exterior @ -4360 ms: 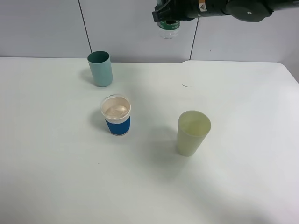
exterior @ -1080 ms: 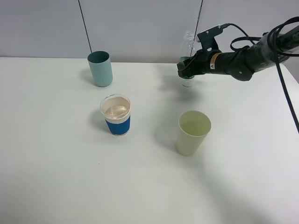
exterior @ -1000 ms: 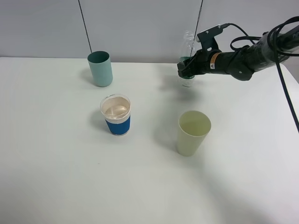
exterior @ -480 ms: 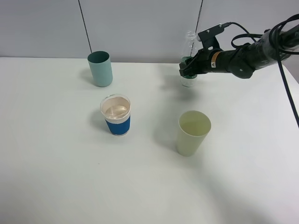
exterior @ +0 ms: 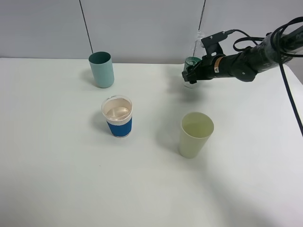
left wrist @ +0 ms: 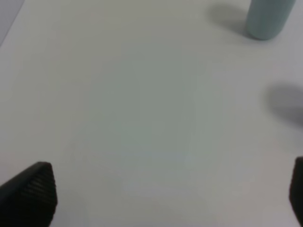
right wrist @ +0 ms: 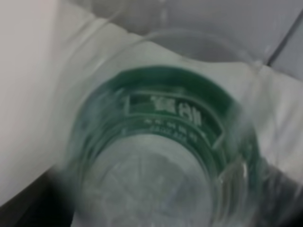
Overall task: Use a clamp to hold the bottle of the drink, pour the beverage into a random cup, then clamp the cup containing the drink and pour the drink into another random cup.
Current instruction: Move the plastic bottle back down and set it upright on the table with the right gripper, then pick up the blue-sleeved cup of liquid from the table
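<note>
The bottle, clear with a dark green label, leans near the table's back right, between the fingers of my right gripper. Its base and label fill the right wrist view as the blurred bottle, and the dark jaws show at the lower edges on either side, but I cannot tell whether they still press on it. The blue-sleeved cup stands left of centre with clear beverage in it. The tall teal cup stands at the back left, also seen as the teal cup. My left gripper hangs open over bare table.
A pale yellow-green tapered cup stands right of centre, in front of the right arm. The white table ends at a grey wall behind the bottle. Cables trail from the right arm at the right edge.
The right arm carried the bottle down from high up to the table's back right. In the last half second the bottle has straightened up toward standing. The cups have not moved.
</note>
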Robot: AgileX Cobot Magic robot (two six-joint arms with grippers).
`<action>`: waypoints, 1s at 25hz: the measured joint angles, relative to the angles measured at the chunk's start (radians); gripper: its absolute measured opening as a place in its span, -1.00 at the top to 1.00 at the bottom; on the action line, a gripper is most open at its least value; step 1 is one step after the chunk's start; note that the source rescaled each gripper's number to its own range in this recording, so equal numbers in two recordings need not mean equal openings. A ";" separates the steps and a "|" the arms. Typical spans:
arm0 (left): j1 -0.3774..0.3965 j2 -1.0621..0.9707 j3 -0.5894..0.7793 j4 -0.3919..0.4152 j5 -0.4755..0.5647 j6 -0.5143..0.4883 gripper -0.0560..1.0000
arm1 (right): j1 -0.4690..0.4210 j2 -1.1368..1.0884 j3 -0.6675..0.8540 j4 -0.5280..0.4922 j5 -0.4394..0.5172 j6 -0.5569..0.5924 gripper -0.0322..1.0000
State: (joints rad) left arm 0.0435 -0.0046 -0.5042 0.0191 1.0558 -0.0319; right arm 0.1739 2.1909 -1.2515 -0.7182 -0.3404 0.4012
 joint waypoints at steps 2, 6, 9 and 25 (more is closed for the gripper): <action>0.000 0.000 0.000 0.000 0.000 0.000 -1.00 | 0.000 0.000 0.000 0.000 0.000 0.000 0.16; 0.000 0.000 0.000 0.000 0.000 0.000 -1.00 | 0.000 0.000 0.000 0.000 0.001 0.021 0.16; 0.000 0.000 0.000 0.000 0.000 0.000 -1.00 | 0.000 -0.004 0.000 0.000 0.002 0.060 0.15; 0.000 0.000 0.000 0.000 0.000 0.000 -1.00 | 0.006 -0.303 0.001 -0.002 0.296 0.166 -0.89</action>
State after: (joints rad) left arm 0.0435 -0.0046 -0.5042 0.0191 1.0558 -0.0319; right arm 0.1800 1.8874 -1.2507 -0.7202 -0.0442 0.5668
